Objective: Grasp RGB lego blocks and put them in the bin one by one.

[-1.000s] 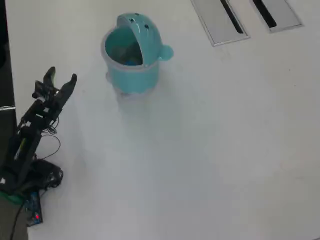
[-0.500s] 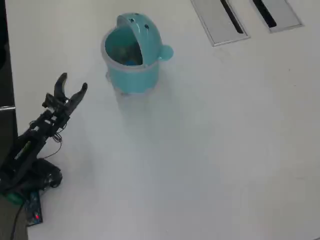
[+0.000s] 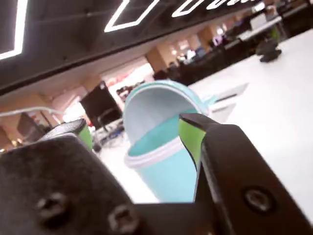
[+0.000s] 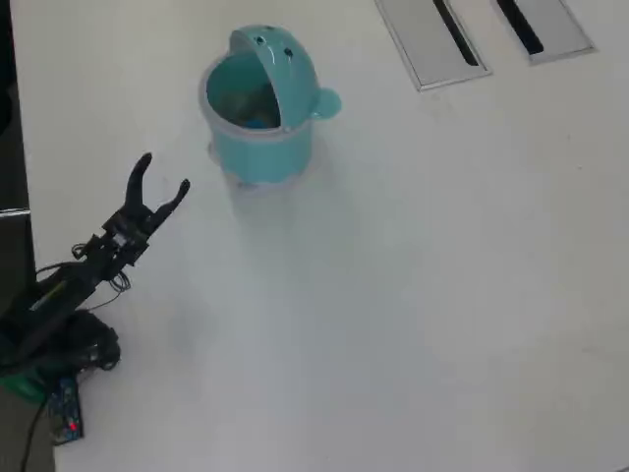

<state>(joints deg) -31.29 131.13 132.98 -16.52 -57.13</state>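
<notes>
My fingers [image 4: 164, 172] are spread wide with nothing between them, hanging over the bare white worktop [image 4: 413, 295] at about eight o'clock from the bin [image 4: 257, 108], apart from it, in the overhead view. The bin stands upright near the top of that view, hood tipped back and mouth open toward me; the wrist view shows it [image 3: 161, 152] straight ahead between my two green-padded tips [image 3: 139, 134]. Inside its mouth I can make out a bluish patch and perhaps something paler, which may be blocks already dropped in, but the picture is too soft to tell colours or count. No loose block lies anywhere on the worktop that I can see, so I judge the job to be at or near its end. Such blocks should be light, stiff and a little slick, best pinched across two flat opposite sides, low and square, so they don't squirt out. The bin looks light too and could slide if I nudge it. Two grey slotted panels [image 4: 428, 39] sit at the bin's two o'clock, partly cut off by the frame
</notes>
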